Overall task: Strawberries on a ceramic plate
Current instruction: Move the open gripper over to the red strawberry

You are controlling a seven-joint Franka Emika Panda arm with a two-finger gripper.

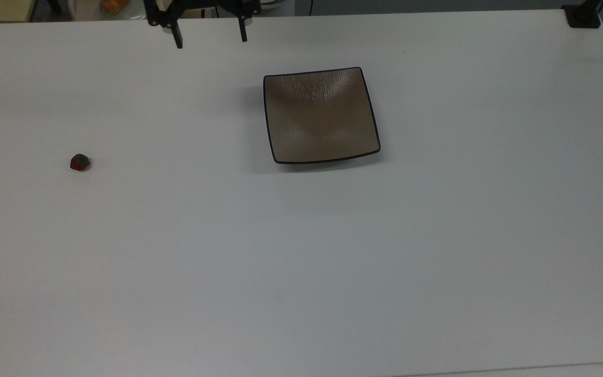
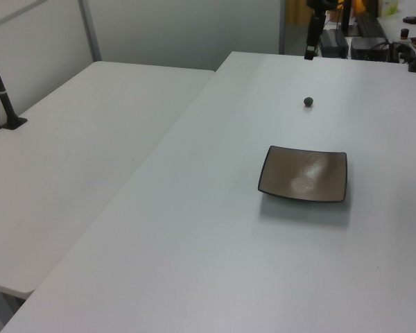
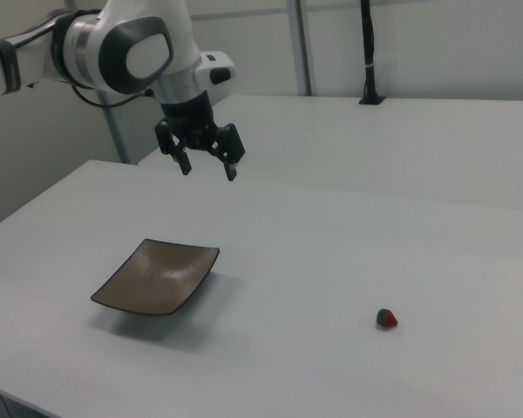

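1. At the middle left of the top view, the strawberry (image 1: 79, 163) lies alone on the white table (image 1: 301, 272), red body with a dark green cap, touching nothing else. In the right view it sits at the lower right of the frame (image 3: 386, 319); in the left view it is a small dark dot in the upper right (image 2: 308, 102).

2. At the top edge of the top view, a little left of centre, the gripper (image 1: 210, 37) hangs above the table with its two black fingers spread wide and nothing between them. In the right view it sits in the upper left (image 3: 208, 165), fingers pointing down, clearly raised off the surface.

3. The relation that matters: in the top view the strawberry lies down and to the left of the gripper, well apart from it, so the reach would have to go diagonally toward the top view's lower left and then descend. The berry is too small and round for a long axis to be read.

4. Right of the gripper in the top view, the ceramic plate (image 1: 280, 104) rests in the upper centre, square, glossy brown with a thin black rim, and bare. It lies far from the strawberry, on the gripper's other side.

5. No brand, label or writing can be read anywhere.
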